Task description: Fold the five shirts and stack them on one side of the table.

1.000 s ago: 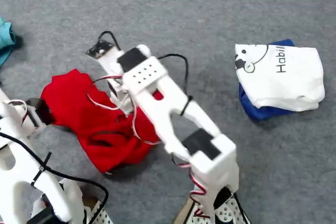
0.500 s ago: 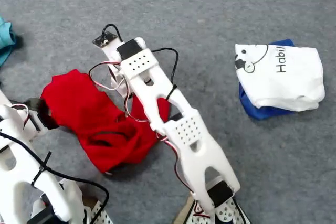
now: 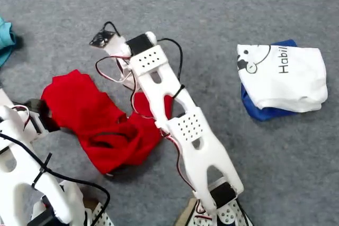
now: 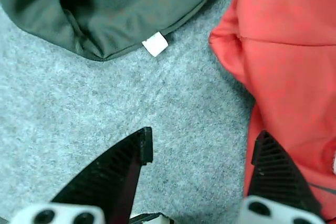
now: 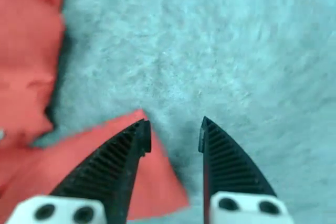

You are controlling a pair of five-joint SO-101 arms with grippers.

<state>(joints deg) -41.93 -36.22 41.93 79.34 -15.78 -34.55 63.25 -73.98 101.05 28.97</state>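
A crumpled red shirt (image 3: 100, 125) lies left of the table's middle. My right arm (image 3: 159, 93) stretches over it. In the right wrist view my right gripper (image 5: 173, 129) is open just above the grey table, with one fingertip (image 5: 137, 135) over a pointed corner of the red shirt (image 5: 105, 182). My left gripper (image 3: 45, 115) sits at the red shirt's left edge. It is open (image 4: 202, 148) over bare felt, with the red shirt (image 4: 283, 61) beside one finger. A dark green shirt (image 4: 105, 9) lies just beyond it. A folded white shirt (image 3: 283, 78) rests on a folded blue shirt (image 3: 265, 112) at the right.
A teal shirt (image 3: 5, 38) pokes in at the far left edge. The grey felt table (image 3: 212, 30) has free room across the back and between the red shirt and the folded stack. Loose cables (image 3: 114, 70) hang off the right arm's wrist.
My right arm has stretched out farther from its base, carrying its wrist toward the red shirt's far edge. The left arm has stayed where it was.
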